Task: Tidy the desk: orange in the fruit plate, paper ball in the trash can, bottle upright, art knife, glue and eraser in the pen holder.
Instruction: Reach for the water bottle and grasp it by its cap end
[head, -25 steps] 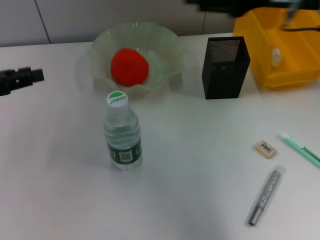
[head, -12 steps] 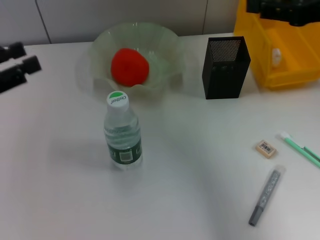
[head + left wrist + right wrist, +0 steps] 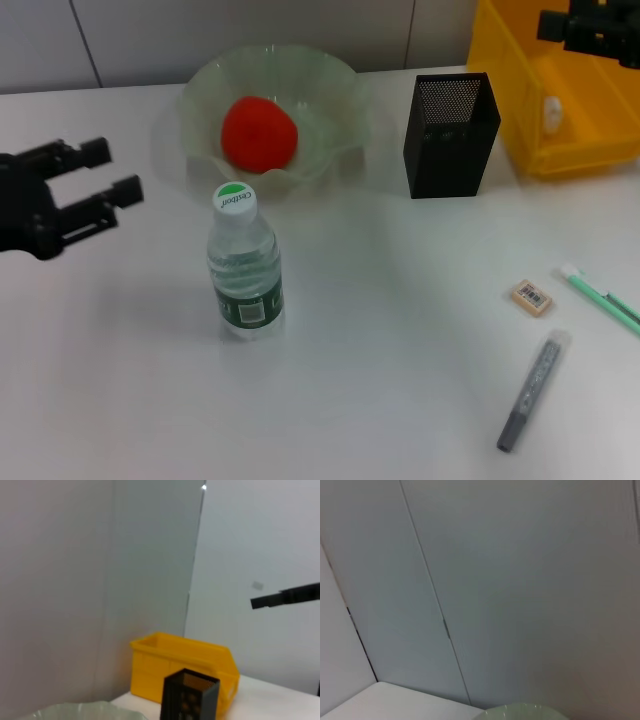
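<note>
1. Even, bright overhead light; soft shadows hug the bottle (image 3: 245, 262) and pen holder (image 3: 449, 135).
2. No harsh glare on the table (image 3: 380, 330).
3. Right gripper (image 3: 592, 28) looks blurred; left gripper (image 3: 100, 182) slightly soft.
4. Wrist views dimmer, mostly flat grey wall.

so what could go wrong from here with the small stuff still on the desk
The eraser is tiny and flat on the table, so a grasp may slip. The pen holder is tall with a narrow mouth, so a drop could miss or tip it. The open left gripper hangs near the upright bottle; a sweep across could topple it.
</note>
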{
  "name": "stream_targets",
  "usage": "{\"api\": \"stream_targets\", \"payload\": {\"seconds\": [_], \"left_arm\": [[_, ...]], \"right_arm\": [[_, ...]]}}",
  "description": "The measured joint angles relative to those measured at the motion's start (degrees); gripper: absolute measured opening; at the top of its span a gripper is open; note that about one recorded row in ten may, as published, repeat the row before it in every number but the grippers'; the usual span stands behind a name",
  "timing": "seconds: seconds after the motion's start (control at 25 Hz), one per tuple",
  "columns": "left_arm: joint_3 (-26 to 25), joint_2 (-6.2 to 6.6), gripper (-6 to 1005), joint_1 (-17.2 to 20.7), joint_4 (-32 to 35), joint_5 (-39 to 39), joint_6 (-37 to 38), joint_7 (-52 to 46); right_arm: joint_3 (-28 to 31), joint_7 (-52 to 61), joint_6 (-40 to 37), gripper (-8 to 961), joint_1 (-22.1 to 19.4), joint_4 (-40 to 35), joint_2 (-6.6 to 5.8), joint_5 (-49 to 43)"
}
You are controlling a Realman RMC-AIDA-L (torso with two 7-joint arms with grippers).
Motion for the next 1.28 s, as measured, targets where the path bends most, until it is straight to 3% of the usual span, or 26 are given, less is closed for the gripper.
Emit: {"api": "stream_targets", "payload": {"seconds": [0.6, 0.76, 0.96, 1.28], "left_arm": [[6.69, -0.15, 619, -0.54, -0.65, -5.62, 4.41, -1.53], [11.31, -0.22, 618, -0.50, -0.77, -5.64, 0.12, 0.12], [12.37, -0.24, 618, -0.70, -2.39, -5.79, -4.07, 3.45], [12.45, -0.07, 617, -1.16, -4.57, -6.39, -4.67, 5.02]], "right_arm": [[3.08, -3.51, 0.64, 592, 3.35, 10.71, -2.00, -0.02], [3.17, -4.15, 0.64, 592, 3.53, 11.81, -2.08, -0.14], [3.34, -4.60, 0.29, 592, 3.18, 11.99, -2.10, -0.11], [5.01, -5.09, 0.09, 593, 2.43, 12.11, -2.11, -0.14]]}}
